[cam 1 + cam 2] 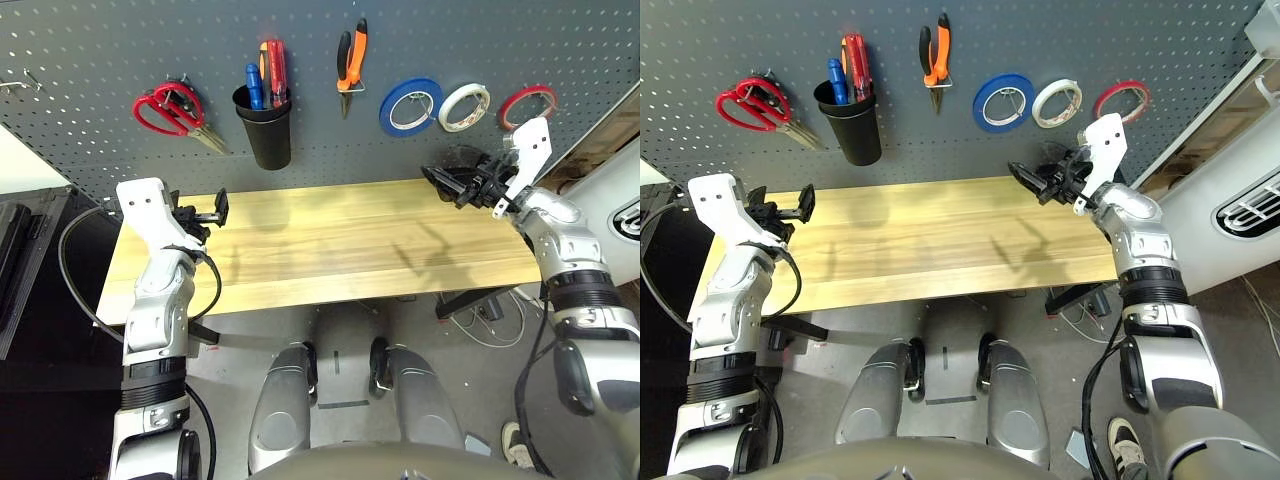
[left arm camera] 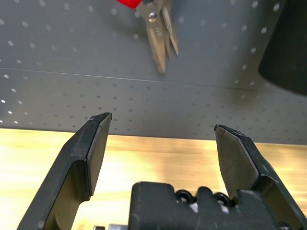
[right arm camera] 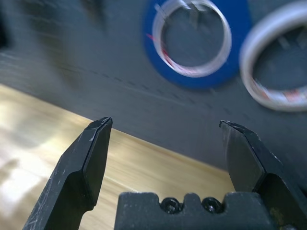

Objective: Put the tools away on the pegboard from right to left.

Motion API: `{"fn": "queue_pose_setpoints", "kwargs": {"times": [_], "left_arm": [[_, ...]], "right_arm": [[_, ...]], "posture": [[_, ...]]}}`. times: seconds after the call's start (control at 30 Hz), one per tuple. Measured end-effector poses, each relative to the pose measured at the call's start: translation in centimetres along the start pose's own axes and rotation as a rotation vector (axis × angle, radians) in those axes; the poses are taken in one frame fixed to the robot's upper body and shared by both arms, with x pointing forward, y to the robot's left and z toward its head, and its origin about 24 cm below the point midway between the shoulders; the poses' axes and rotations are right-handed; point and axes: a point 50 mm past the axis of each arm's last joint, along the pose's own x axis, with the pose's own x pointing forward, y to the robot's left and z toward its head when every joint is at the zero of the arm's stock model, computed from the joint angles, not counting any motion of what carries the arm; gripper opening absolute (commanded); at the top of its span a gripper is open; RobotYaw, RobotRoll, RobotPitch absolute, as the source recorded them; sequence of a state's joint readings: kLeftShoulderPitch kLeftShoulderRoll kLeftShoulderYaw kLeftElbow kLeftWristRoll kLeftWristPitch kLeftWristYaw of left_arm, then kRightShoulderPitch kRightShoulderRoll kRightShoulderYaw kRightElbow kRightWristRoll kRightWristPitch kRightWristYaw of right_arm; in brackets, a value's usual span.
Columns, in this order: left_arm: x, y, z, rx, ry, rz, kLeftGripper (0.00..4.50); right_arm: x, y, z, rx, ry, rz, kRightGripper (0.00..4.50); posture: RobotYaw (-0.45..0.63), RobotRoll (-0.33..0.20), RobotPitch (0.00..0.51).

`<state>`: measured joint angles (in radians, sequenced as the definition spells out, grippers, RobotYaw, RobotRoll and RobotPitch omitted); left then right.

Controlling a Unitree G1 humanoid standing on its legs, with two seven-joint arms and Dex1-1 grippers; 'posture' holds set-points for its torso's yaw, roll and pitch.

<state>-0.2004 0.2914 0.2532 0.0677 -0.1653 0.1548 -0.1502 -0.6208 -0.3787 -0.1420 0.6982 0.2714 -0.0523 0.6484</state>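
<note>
All the tools hang on the dark grey pegboard [image 1: 100,50]. From the right come the thin red tape ring [image 1: 527,103], the orange-and-black pliers [image 1: 350,62], the red-handled screwdriver [image 1: 277,68] standing in the black cup [image 1: 265,130], and the red-handled scissors [image 1: 165,110]. My left gripper [image 1: 218,208] hovers open and empty over the table's left end, below the scissors, whose blades [image 2: 160,40] show between its fingers. Open and empty too, my right gripper [image 1: 437,183] is at the table's back right, below the blue tape roll [image 3: 199,40].
A blue tape roll [image 1: 410,106] and a white tape roll [image 1: 464,106] hang between the pliers and the red ring. A blue-handled tool [image 1: 254,87] shares the cup. The wooden table top [image 1: 330,250] is bare. Cables lie on the floor at the right.
</note>
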Motion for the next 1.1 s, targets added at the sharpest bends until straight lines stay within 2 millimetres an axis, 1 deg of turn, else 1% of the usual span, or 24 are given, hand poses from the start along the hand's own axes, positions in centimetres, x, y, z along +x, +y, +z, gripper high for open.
{"fn": "queue_pose_setpoints", "kwargs": {"times": [0.1,0.2,0.27,0.4,0.47,0.53,0.63,0.83,1.1], "left_arm": [[0.0,0.2,-0.5,0.015,-0.018,0.006,4.48],[0.0,0.3,-0.7,0.021,-0.038,0.016,4.48],[0.0,0.5,-0.8,0.025,-0.064,0.028,4.48],[-0.1,0.9,-2.0,0.01,-0.056,0.087,4.48],[-0.2,1.0,-2.7,0.014,-0.051,0.103,4.48],[0.0,1.0,-3.0,0.022,-0.062,0.113,4.48],[0.3,0.8,-2.9,0.015,-0.086,0.114,4.48],[0.7,0.5,-2.3,0.011,-0.118,0.109,4.48],[0.9,0.4,-2.6,0.006,-0.114,0.108,4.48]], "right_arm": [[-0.1,-0.6,-1.0,-0.016,0.025,-0.1,4.5],[0.0,-1.3,-1.2,-0.026,0.012,-0.204,4.5],[-0.1,-1.4,-1.7,-0.036,0.004,-0.255,4.5],[-0.3,-0.9,-3.2,-0.041,0.0,-0.276,4.5],[-0.4,-0.7,-3.5,-0.048,-0.011,-0.278,4.5],[-0.3,-0.3,-3.6,-0.052,-0.04,-0.279,4.5],[-0.2,0.1,-3.5,-0.059,-0.073,-0.27,4.5],[-0.2,0.1,-3.3,-0.068,-0.097,-0.271,4.5],[-0.5,-0.3,-3.1,-0.072,-0.106,-0.281,4.5]], "posture": [[0.01,0.0,0.128],[0.01,0.0,0.126],[0.01,0.0,0.122],[0.01,0.0,0.113],[0.01,0.0,0.107],[0.01,0.0,0.103],[0.01,0.0,0.095],[0.01,0.0,0.078],[0.01,0.0,0.076]]}}
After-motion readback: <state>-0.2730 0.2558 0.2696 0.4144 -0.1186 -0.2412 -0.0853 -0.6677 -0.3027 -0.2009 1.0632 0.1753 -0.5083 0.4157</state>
